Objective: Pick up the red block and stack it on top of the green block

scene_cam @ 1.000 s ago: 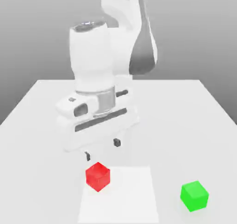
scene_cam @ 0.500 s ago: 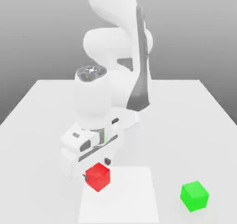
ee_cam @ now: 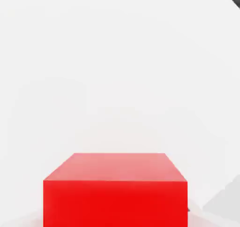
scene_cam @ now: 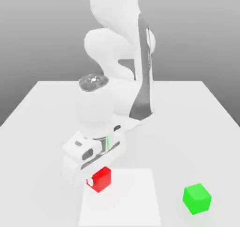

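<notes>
With the arm bent low over the desk (scene_cam: 197, 113), the end effector (scene_cam: 97, 180) clamps shut on the red block (scene_cam: 102, 178), ready for lifting toward the green block (scene_cam: 197, 198), well apart.

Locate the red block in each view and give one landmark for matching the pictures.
Exterior view: the red block sits low and left of centre, under the gripper, well left of the green block.
Hand view: it is low in the middle.
Shared landmark: the white table beneath it.
</notes>
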